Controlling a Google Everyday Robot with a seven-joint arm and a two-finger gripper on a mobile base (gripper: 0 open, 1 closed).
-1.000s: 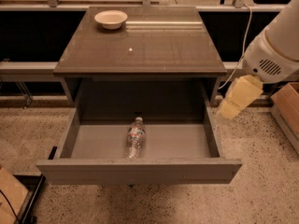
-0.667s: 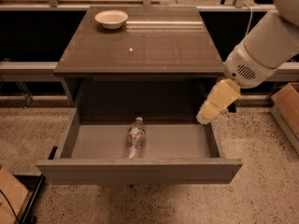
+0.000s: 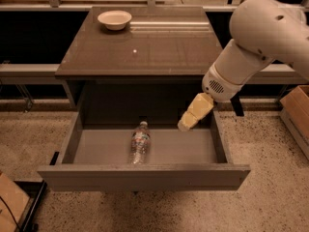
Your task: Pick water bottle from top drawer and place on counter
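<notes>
water bottle (image 3: 140,144): lying lower centre in top drawer (image 3: 145,177); label text unreadable
gripper (image 3: 185,124): right of centre, above drawer; opening cannot be told

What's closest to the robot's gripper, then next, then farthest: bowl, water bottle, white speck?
The gripper hangs over the right side of the top drawer.
1. Water bottle, lying in the drawer.
2. White speck, middle of the counter.
3. Bowl, counter's far corner.
</notes>
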